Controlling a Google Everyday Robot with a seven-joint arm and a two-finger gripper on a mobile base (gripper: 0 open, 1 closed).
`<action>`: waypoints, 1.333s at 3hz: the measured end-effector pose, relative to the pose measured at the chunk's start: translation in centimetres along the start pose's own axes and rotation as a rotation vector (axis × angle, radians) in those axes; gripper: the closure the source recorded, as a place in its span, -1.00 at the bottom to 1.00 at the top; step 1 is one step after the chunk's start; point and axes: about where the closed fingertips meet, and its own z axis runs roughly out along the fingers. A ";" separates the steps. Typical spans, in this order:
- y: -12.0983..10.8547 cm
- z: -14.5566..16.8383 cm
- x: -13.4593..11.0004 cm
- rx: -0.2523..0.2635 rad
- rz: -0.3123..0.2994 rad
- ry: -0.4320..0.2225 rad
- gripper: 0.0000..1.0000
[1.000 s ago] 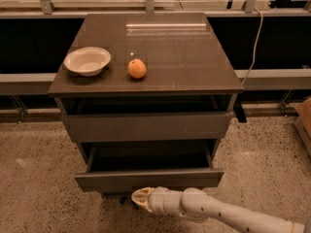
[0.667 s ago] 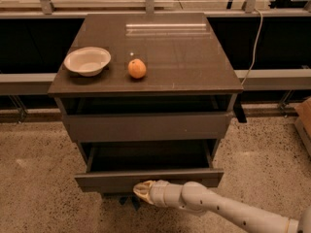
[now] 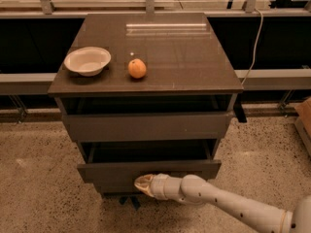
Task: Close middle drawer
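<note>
Grey-brown middle drawer (image 3: 116, 170) stands open, the cream claw (image 3: 144, 183) at its front's lower edge, gripper shut.

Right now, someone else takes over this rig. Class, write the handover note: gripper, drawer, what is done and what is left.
Gripper: low in front of the cabinet, at the lower edge of the middle drawer front, left of centre. Contact is not certain.
Middle drawer: pulled out, with its dark inside showing.
Done: gripper positioned at the drawer front.
Left: push the drawer fully in.
On the tabletop, away from the job: white bowl, orange.
</note>
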 end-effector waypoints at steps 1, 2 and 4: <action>-3.0 0.9 -0.9 0.027 -0.001 0.009 1.00; -3.8 1.1 -1.3 0.034 -0.002 0.010 1.00; -3.1 0.6 -3.6 0.029 -0.039 -0.043 1.00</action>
